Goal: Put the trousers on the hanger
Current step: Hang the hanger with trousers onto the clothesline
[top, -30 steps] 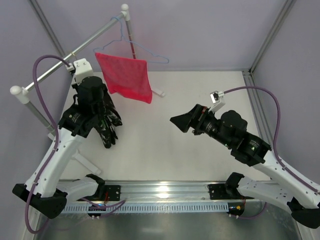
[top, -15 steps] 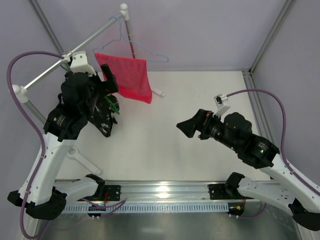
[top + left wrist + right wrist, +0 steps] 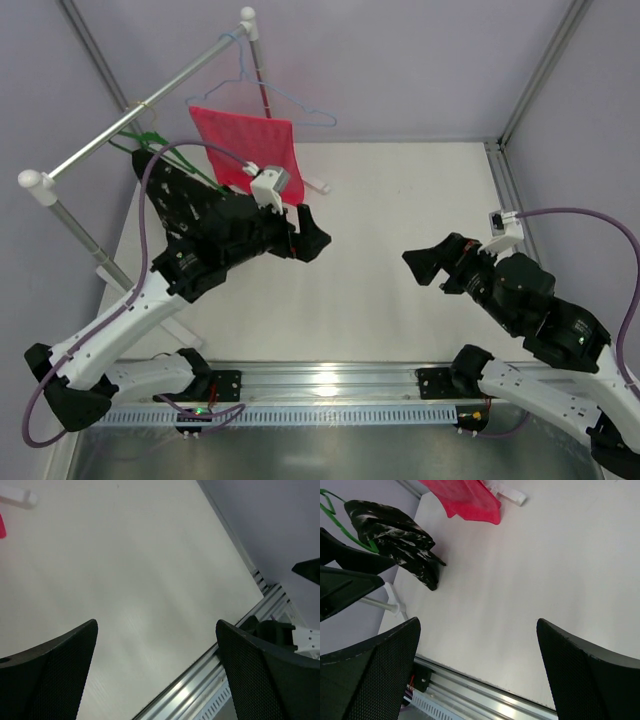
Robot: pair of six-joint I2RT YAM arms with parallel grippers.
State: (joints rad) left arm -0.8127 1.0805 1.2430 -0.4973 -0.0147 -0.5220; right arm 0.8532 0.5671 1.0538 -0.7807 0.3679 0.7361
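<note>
In the overhead view the left arm covers much of the large black fabric trousers mottled with white splotches (image 3: 395, 530), and only slivers of the thin bright green clothes hanger (image 3: 148, 139) show. The right wrist view shows the trousers draped over that hanger beside the grey metal rail (image 3: 100, 145). The left gripper (image 3: 312, 236) reaches over mid-table, jaws wide apart and empty. The right gripper (image 3: 424, 262) faces it, well apart, likewise spread on nothing

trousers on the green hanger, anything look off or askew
The trousers hang on the hanger in a lopsided bunch, crumpled and sagging toward one end rather than draped evenly. Nothing looks spilled or damaged.
</note>
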